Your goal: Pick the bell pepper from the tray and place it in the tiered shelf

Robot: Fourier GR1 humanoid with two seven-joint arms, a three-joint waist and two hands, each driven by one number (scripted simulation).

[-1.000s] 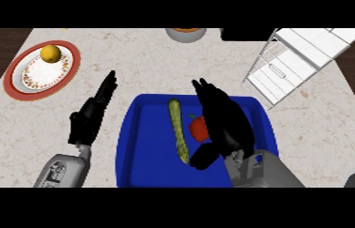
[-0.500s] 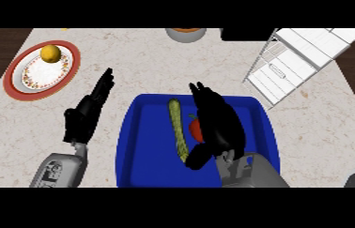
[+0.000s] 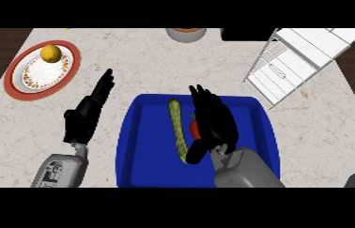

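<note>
Under the right hand (image 3: 213, 125): we see the bell pepper (image 3: 194, 127) only as a small red patch at the left edge of the palm; the hand covers the rest.
Right fingers (image 3: 206, 100): long and nearly straight, lying close side by side and pointing toward the far rim of the tray (image 3: 149, 149). We see no curl round anything.
Right thumb: set apart from the fingers, low and to the left, with its tip by the near end of the cucumber (image 3: 177, 124).
Pepper and fingers: the pepper sits behind the fingertips, at the base of the fingers and left of the palm. We cannot tell whether the hand touches it or only hangs over it.
Where the pepper is: inside the blue tray, near its middle, just right of the cucumber.
Cucumber: a long green strip lying lengthwise in the tray, just left of the right fingers and roughly in line with them.
Left hand (image 3: 84, 117): open over the worktop (image 3: 152, 67) just left of the tray, with its fingers (image 3: 104, 84) straight, together and slanting up and to the right, holding nothing.
Tiered shelf (image 3: 298, 58): white wire, beyond and to the right of the right fingertips, off the tray's far right corner and well apart from the pepper.
Plate (image 3: 21, 88): red-rimmed, beyond and to the left of the left fingers, with a yellow fruit (image 3: 50, 52) on its far part.
Bowl (image 3: 186, 34): at the worktop's far edge, straight ahead of the right fingertips and well apart from them.
</note>
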